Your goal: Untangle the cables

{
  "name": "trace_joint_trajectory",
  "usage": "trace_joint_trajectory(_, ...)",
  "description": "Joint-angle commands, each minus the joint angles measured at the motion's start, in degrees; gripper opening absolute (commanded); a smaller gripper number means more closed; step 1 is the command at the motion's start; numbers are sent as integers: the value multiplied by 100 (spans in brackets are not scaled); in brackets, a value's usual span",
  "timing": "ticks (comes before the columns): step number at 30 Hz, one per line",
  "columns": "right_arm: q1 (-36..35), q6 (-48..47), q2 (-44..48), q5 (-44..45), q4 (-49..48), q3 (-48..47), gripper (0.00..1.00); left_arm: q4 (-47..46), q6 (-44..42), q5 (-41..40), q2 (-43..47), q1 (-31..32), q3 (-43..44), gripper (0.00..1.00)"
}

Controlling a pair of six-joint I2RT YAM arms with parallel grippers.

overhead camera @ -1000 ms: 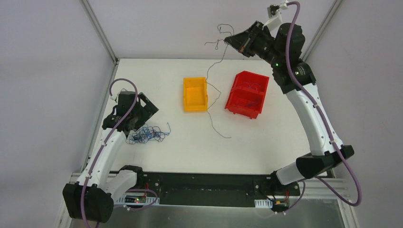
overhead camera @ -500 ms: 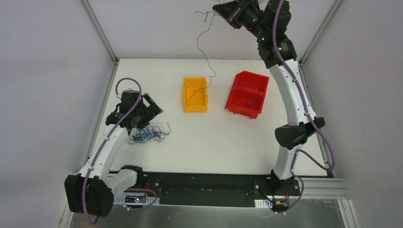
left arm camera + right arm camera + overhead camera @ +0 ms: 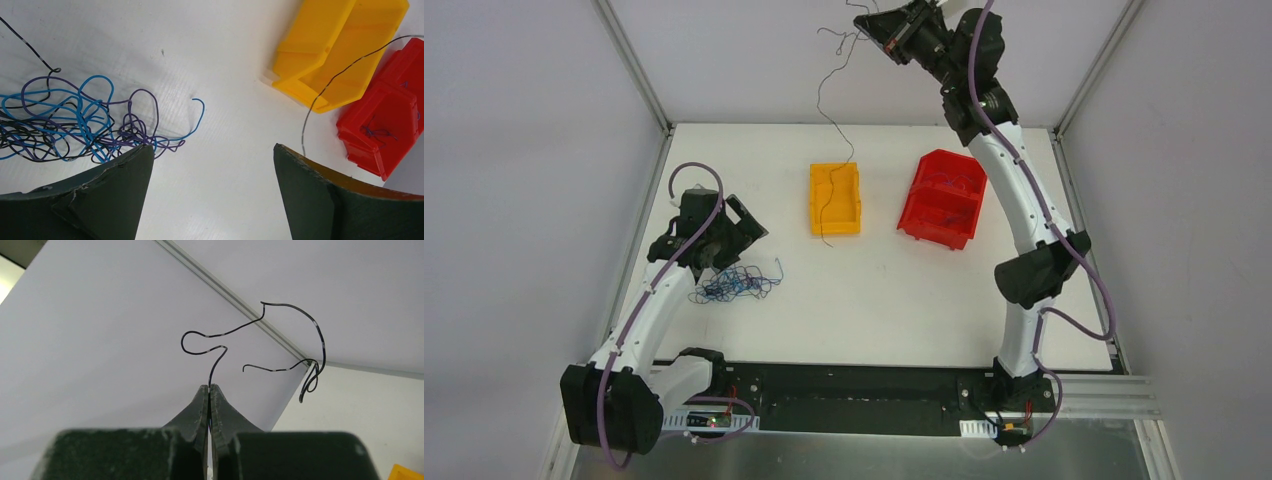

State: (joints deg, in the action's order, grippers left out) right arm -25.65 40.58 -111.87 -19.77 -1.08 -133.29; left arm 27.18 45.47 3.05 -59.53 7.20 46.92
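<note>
A tangle of thin blue, purple and black cables lies on the white table at the left; it also shows in the left wrist view. My left gripper is open and empty just above the tangle, its jaws wide apart. My right gripper is raised high at the back and shut on one black cable. That black cable hangs down with its lower end over the yellow bin.
A red bin with a few thin wires inside stands right of the yellow bin; both bins show in the left wrist view, the yellow one and the red one. Grey walls and frame posts enclose the table.
My right arm has swung up and left, carrying along the black cable, which hangs over the yellow bin. The left arm has barely moved.
</note>
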Motion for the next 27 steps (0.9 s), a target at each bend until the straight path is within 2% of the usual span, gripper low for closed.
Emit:
trace_joint_trajectory(1,-16,65,-108,-154,-454,255,0,-121,-157,149,-19,54,58,92)
trace_joint_trajectory(7,-21,-193,-243,-163,-512,759,0,-117,-198,147,0,56,53,92)
trace_joint_trajectory(15,67,-452,-890,-206,12,-106,0,-118,-199,349,-62,62,67,91)
trace_joint_trajectory(17,94,-513,-883,-262,46,-64,0,-117,-212,427,-15,77,70,90)
trace_joint_trajectory(23,34,-619,-471,-1151,-170,974,0,-125,-231,327,235,97,-126,90)
trace_joint_trajectory(27,-11,-1117,32,-1421,-115,2087,0,-116,-283,352,206,101,-123,89)
